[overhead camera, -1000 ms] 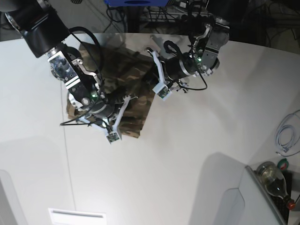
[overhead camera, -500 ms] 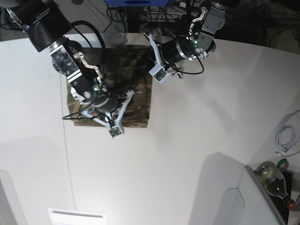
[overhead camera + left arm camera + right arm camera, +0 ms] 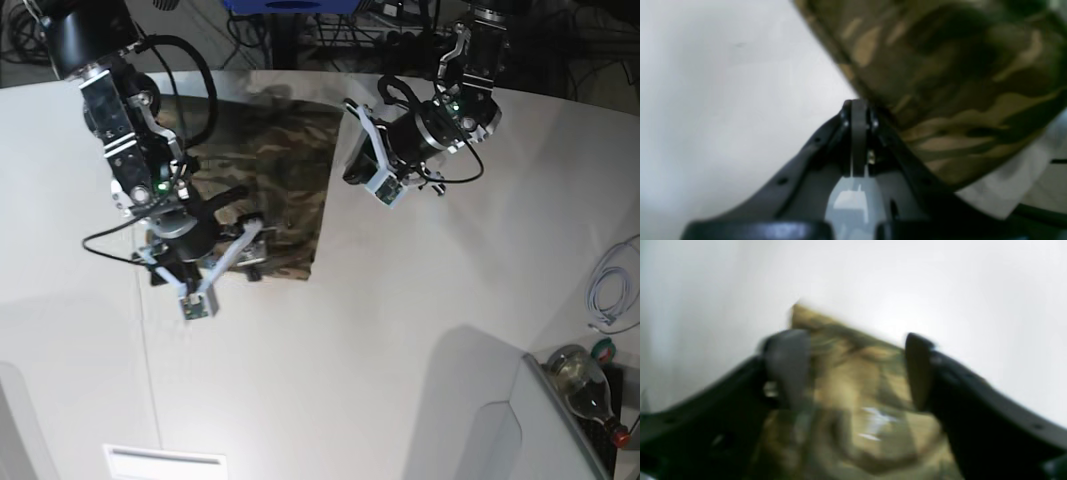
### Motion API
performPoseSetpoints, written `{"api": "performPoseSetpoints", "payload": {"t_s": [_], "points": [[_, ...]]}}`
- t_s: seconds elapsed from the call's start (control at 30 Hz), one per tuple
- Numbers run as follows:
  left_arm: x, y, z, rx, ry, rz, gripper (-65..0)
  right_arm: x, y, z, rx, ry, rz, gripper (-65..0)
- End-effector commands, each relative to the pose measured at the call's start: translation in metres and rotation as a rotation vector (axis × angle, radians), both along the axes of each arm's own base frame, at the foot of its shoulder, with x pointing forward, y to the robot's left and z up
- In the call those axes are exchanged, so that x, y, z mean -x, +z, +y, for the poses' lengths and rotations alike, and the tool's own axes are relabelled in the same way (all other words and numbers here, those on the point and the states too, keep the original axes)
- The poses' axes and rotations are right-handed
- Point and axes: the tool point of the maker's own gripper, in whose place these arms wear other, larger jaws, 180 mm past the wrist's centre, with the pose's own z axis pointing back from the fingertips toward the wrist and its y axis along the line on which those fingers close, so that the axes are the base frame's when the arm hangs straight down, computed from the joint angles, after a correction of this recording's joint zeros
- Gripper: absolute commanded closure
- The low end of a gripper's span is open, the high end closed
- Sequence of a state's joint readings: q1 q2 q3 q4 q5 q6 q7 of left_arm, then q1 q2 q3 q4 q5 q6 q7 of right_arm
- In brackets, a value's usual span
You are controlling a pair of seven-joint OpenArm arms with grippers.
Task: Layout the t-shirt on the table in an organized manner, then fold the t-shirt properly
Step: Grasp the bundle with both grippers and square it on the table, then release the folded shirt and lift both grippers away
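While the t-shirt (image 3: pixel 280 190) is lying folded on the table (image 3: pixel 420 330), I'm holding my left gripper (image 3: pixel 858 113) pressed together and my right gripper (image 3: pixel 857 373) spread apart above the cloth.

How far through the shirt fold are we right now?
Done: the t-shirt lies on the table as a compact, roughly rectangular stack, so folds look made. In hand: the right gripper stands open over the near edge, nothing clamped; the left gripper is shut and empty beside the shirt's edge. Left: whether another fold or squaring is needed cannot be told; the wrist views are blurred.
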State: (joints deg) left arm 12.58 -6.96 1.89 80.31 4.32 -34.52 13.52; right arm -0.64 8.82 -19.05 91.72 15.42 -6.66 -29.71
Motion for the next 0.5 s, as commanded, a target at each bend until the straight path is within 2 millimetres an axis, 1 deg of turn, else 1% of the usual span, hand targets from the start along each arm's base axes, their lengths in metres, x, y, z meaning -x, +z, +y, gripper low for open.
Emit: {"api": "performPoseSetpoints", "payload": {"t_s": [0.0,0.07,0.13,0.23,0.3,0.37,0.4,0.43,0.47], "points": [[-0.01,0.011,0.004,0.019,0.017,-0.039,0.0,-0.01,0.009,-0.023,0.008,-0.079,-0.016,-45.3],[-0.01,0.01,0.014,0.012,0.043,-0.038,0.0,-0.012,0.005,-0.052,0.017,-0.166,0.021,-44.7],[-0.009,0.009,0.027,0.0,0.065,-0.037,0.0,-0.01,-0.005,-0.066,0.028,-0.203,0.055,-45.3],[-0.008,0.009,0.036,-0.016,0.072,-0.037,0.0,-0.011,-0.022,-0.084,0.075,-0.217,0.102,-45.5],[-0.008,0.009,0.038,-0.018,0.071,-0.038,0.0,-0.01,-0.035,-0.09,0.089,-0.229,0.137,-45.5],[-0.007,0.009,0.037,-0.018,0.07,-0.036,0.0,-0.009,-0.041,-0.093,0.095,-0.235,0.153,-44.7],[-0.003,0.009,0.036,-0.018,0.068,-0.036,0.0,-0.006,-0.039,-0.093,0.092,-0.234,0.141,-44.6],[-0.001,0.015,0.033,-0.014,0.058,-0.049,0.0,-0.005,-0.028,-0.09,0.083,-0.225,0.095,-44.3],[0.001,0.023,0.027,-0.006,0.044,-0.07,0.0,0.002,-0.018,-0.085,0.068,-0.216,0.04,-42.3]]}}
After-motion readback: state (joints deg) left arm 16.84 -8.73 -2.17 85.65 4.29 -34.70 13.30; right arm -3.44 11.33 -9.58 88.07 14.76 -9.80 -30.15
